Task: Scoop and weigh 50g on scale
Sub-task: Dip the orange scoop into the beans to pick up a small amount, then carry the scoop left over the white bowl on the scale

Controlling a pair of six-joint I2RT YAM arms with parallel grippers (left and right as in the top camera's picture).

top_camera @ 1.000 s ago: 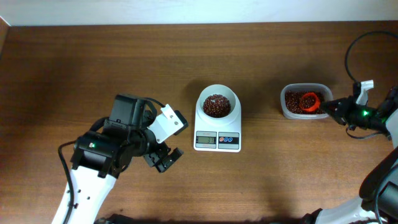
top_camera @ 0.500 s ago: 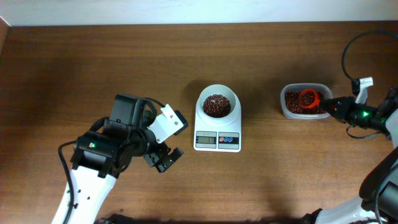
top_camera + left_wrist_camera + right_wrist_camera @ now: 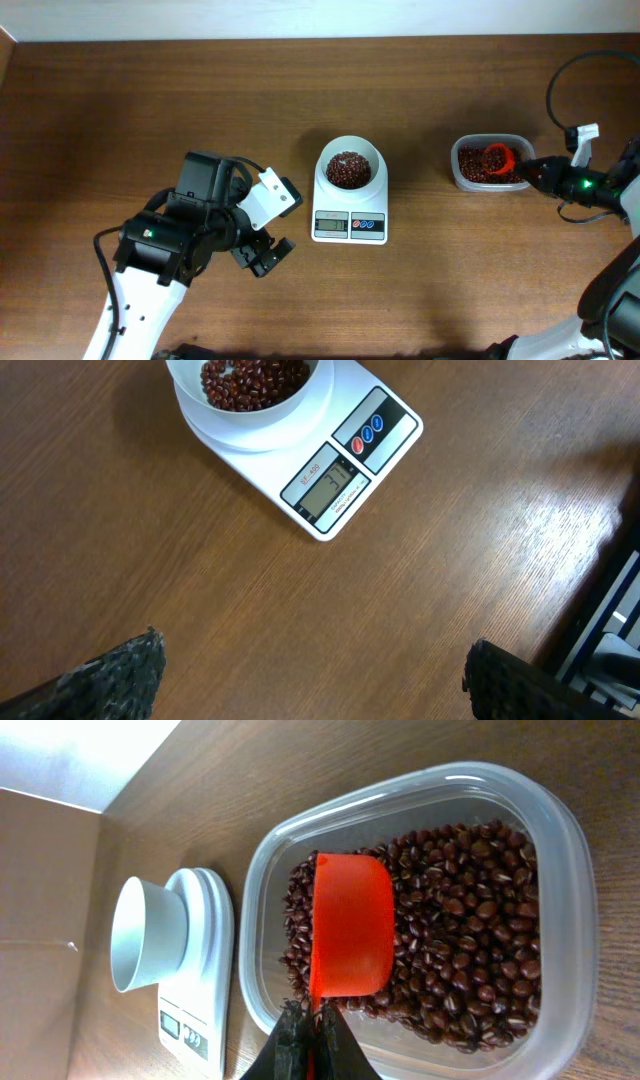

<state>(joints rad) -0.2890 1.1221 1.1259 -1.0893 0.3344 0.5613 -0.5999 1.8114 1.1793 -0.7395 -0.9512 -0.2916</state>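
Note:
The white scale (image 3: 349,226) stands mid-table, and its round bowl (image 3: 348,160) holds a heap of red-brown beans (image 3: 347,170). More beans (image 3: 460,920) fill the clear tub (image 3: 480,141) on the right. My right gripper (image 3: 310,1032) is shut on the handle of an orange scoop (image 3: 350,935), which lies over the tub's beans with a smooth orange face showing. My left gripper (image 3: 310,680) hangs open above bare wood, nearer the table's front than the scale (image 3: 340,470), with nothing between its fingers.
The pale wall runs along the table's far edge. A black cable (image 3: 560,90) loops above the right arm. From the right wrist, the scale (image 3: 195,980) and its bowl (image 3: 145,935) stand left of the tub (image 3: 570,870).
The scoop has stayed over the tub and my right gripper has turned a little. The left arm has not moved.

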